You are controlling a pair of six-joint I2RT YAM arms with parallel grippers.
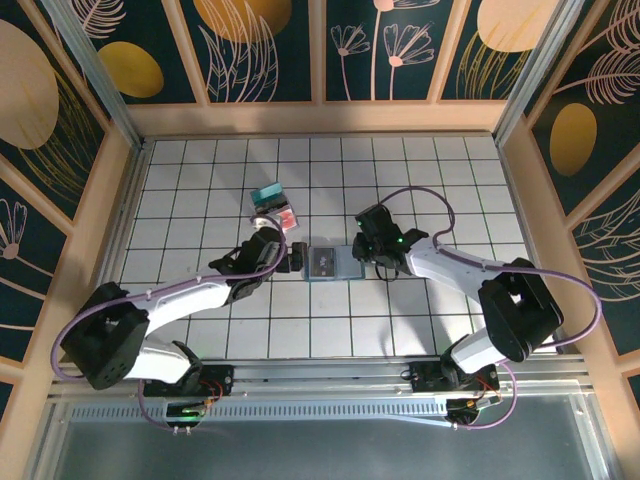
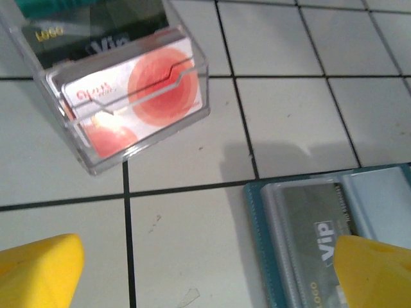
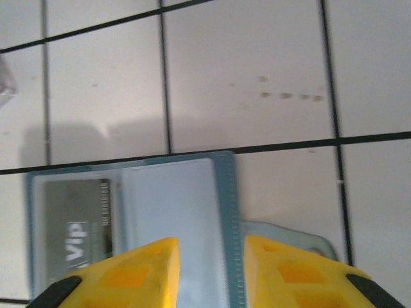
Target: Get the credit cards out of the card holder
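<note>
Currently the card holder lies unfolded and flat on the white tiled tabletop, near the middle, between the two arms. The left gripper is just beside its left edge and the right gripper is at its right edge.

Left wrist view: the yellow fingertips are spread wide, with bare tile and the holder's left part between them. The fingertip at the right side of that view overlaps the corner of a dark Vip card, which sits inside the holder's left clear pocket. Whether it touches the card cannot be told.

Right wrist view: the fingers stand close together with a narrow gap. The right edge of the holder's pale blue-grey half runs up through that gap. One finger is over the pale half, the other over a pale teal tab that sticks out from the holder's right side. Cannot tell whether they pinch the edge or only sit over it.

A clear plastic box stands on the tabletop beyond the holder and to its left, apart from it. Three cards lean inside: a red-pink card at the front, a black card with gold "LOGO" and "Vip" lettering behind it, and a teal card at the back, cut off by the view's top edge
</note>
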